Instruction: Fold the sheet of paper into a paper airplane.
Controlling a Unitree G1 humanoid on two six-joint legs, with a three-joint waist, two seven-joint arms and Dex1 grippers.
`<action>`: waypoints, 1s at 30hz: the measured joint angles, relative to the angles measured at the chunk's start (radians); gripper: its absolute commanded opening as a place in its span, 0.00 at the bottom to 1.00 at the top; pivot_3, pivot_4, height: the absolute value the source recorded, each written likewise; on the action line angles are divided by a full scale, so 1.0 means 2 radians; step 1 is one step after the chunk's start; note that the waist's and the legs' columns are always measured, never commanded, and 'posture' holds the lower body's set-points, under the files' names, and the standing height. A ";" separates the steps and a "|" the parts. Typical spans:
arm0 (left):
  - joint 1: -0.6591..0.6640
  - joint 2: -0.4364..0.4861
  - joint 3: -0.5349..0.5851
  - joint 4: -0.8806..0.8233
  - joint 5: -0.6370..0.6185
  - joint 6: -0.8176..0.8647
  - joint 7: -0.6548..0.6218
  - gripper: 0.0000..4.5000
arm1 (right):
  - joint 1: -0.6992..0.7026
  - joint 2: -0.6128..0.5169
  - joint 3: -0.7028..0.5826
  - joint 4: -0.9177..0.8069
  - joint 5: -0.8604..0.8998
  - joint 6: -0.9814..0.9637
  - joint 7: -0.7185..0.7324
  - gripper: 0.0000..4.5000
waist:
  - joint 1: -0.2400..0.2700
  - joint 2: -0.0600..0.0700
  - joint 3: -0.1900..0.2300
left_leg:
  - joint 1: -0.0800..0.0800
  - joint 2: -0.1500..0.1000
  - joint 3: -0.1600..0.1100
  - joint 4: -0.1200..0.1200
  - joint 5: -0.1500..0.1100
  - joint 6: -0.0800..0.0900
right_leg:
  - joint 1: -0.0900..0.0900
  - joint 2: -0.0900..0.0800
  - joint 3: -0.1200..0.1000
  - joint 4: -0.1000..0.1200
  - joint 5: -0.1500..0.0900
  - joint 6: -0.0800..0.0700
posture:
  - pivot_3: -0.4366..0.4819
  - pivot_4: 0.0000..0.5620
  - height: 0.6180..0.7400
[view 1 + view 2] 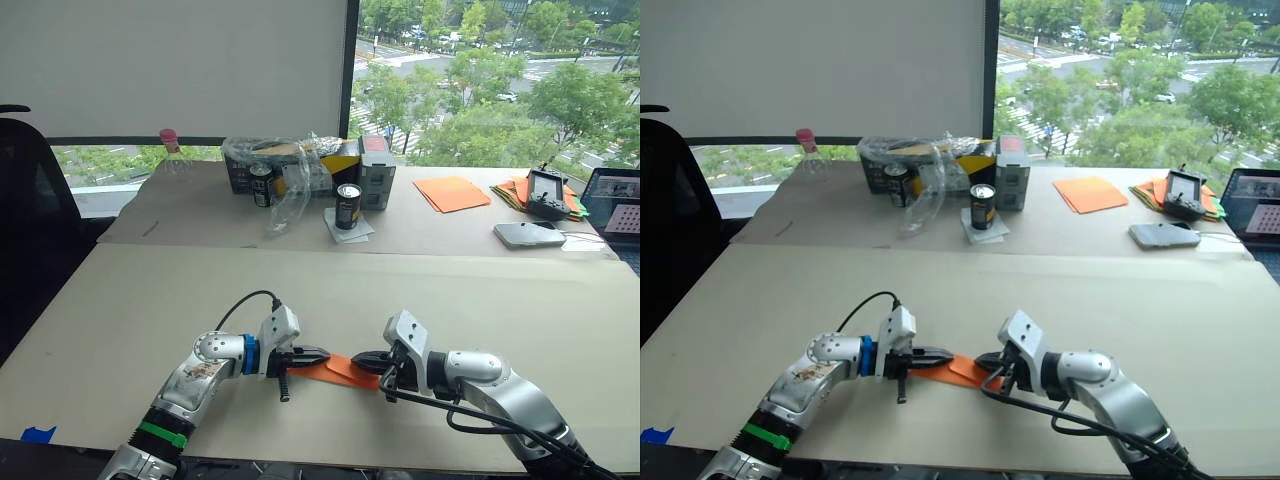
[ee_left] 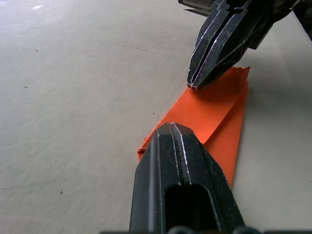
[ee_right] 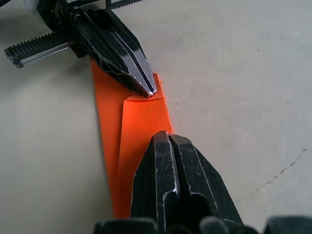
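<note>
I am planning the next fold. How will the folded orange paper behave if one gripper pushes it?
The sheet of paper looks thin and layered, so it would probably slide or buckle, not resist. It lies flat on the smooth table, so it likely slips easily. The left gripper and right gripper, both shut, press its ends.

The left arm [image 1: 190, 385] is showing a silver-grey metal shell with a blue ring near the wrist, a green band lower down, a white wrist block and a black cable looping over it; a toothed black rack is sticking out beside the left gripper [image 1: 312, 354]. The right arm [image 1: 500, 390] is wearing smooth silver-grey casings with a white block at the wrist and black cables trailing underneath. The right gripper [image 1: 362, 359] is showing glossy, ridged black fingers [image 3: 180, 185] tapering to points.
</note>
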 measured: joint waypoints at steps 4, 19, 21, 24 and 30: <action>0.009 -0.001 0.003 -0.010 0.000 0.007 0.011 0.00 | 0.006 0.001 0.007 -0.003 -0.001 0.003 0.000 0.01 | -0.001 0.000 0.000 | 0.001 0.000 0.000 0.000 0.000 0.000 | 0.000 0.000 0.000 0.000 0.000 0.000 | 0.48 0.27 0.43; 0.020 -0.033 0.012 -0.033 -0.012 0.047 0.046 0.00 | 0.016 0.003 0.007 -0.005 -0.002 0.002 -0.005 0.01 | -0.001 0.000 0.000 | 0.001 0.000 0.000 0.000 0.000 0.000 | 0.001 0.000 0.000 0.000 0.000 0.000 | 0.48 0.27 0.43; 0.020 -0.032 0.011 -0.035 -0.010 0.051 0.052 0.00 | 0.016 0.004 0.007 -0.005 -0.002 0.002 -0.008 0.01 | -0.001 0.000 0.000 | 0.001 0.000 0.000 0.000 0.000 0.000 | 0.001 0.000 0.000 0.000 0.000 0.000 | 0.48 0.27 0.43; 0.026 -0.027 0.012 -0.043 -0.010 0.056 0.059 0.00 | 0.015 0.006 0.012 -0.004 -0.003 0.002 -0.010 0.01 | -0.004 0.000 0.000 | 0.001 0.000 0.000 0.000 0.000 0.000 | 0.001 0.000 0.000 0.000 0.000 0.000 | 0.48 0.27 0.43; 0.043 -0.038 0.055 -0.057 -0.059 0.119 0.084 0.00 | 0.008 0.011 0.020 0.002 -0.003 0.002 -0.010 0.01 | -0.013 0.000 0.000 | 0.002 0.001 0.000 -0.001 0.000 0.000 | 0.001 0.000 0.000 0.000 0.000 0.000 | 0.48 0.27 0.43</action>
